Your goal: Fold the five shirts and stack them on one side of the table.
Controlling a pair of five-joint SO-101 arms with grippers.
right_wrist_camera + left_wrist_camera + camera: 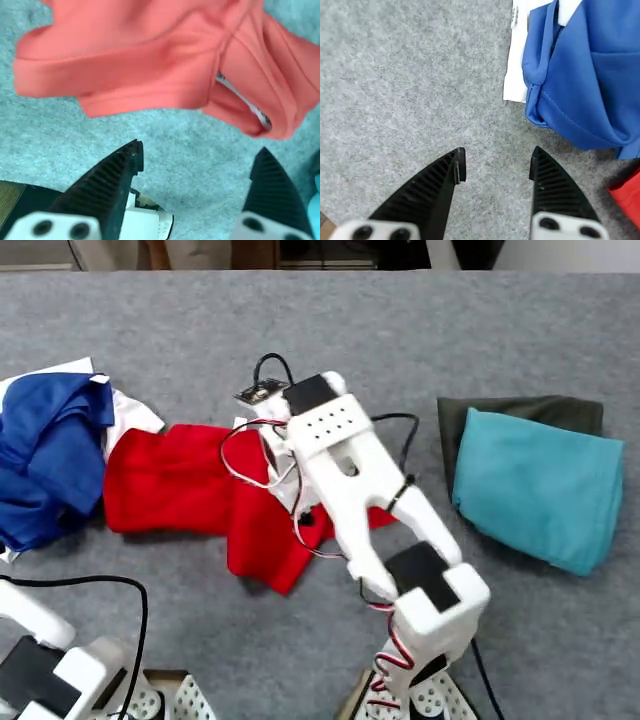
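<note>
- The teal shirt (535,485) lies folded on a folded dark green shirt (520,408) at 3 o'clock on the counter (450,330). That looks like the chosen stacking side, with two of the five shirts done.
- The red shirt (180,480) lies rumpled and unfolded just toward 9 o'clock from the middle. Its place in the open work area suggests it is the shirt in hand.
- The right arm (345,455) reaches from 6 o'clock across the red shirt. In its wrist view the jaws stand apart and empty over bare counter, just beside the shirt's hem. They seem lined up to pinch that edge for a fold.
- The blue shirt (50,460) is heaped at 9 o'clock over a white shirt (130,415), both apparently waiting their turn.
- The left arm (60,675) sits drawn back at 7 o'clock. Its jaws are apart and hold nothing, and they point at bare counter near the blue shirt's hem.
</note>
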